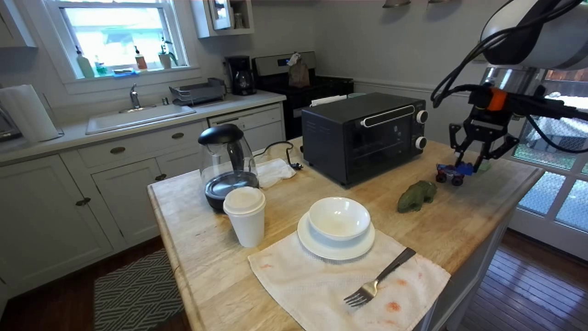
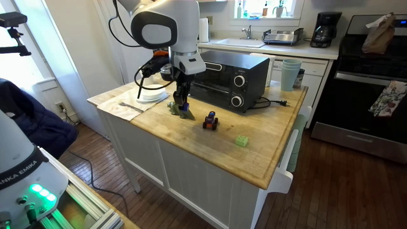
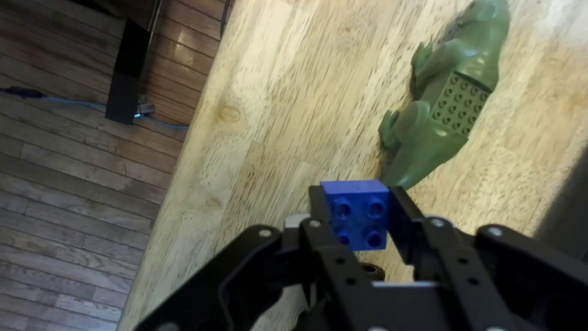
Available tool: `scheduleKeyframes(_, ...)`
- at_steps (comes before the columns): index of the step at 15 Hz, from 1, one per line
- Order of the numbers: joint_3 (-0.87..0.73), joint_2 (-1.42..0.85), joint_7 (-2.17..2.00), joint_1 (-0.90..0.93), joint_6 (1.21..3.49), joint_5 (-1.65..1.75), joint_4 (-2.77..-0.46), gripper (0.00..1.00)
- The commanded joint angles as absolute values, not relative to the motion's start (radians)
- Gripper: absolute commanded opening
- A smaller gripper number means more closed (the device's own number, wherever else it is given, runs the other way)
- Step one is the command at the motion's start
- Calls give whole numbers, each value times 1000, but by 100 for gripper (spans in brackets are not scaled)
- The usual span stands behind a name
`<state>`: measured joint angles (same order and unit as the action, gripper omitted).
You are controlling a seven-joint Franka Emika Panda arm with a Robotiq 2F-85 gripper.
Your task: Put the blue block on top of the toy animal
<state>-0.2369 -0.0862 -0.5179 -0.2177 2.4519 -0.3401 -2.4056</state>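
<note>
Nested cups (image 2: 289, 78), bowl (image 1: 339, 217) on plate (image 1: 336, 250), blue block (image 3: 358, 221) gripped

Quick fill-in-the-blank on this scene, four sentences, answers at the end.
1. The gripper holds a block coloured ____.
2. In the wrist view, that block's face shows ____ round studs.
3. The toy animal is coloured ____.
4. In both exterior views, the toaster oven shows ____ round knobs on its front.
Missing words: blue; four; green; two.
</note>
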Motion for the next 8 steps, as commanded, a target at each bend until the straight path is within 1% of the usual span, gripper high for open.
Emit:
scheduleKeyframes(1, -214, -85, -619, -203, 2410, -459, -2388, 11)
scheduleKeyframes(4, -197, -102, -702, -191, 2404, -516, -2371, 11)
scheduleKeyframes(8, -184, -125, -831, -171, 2417, -504, -2348, 11)
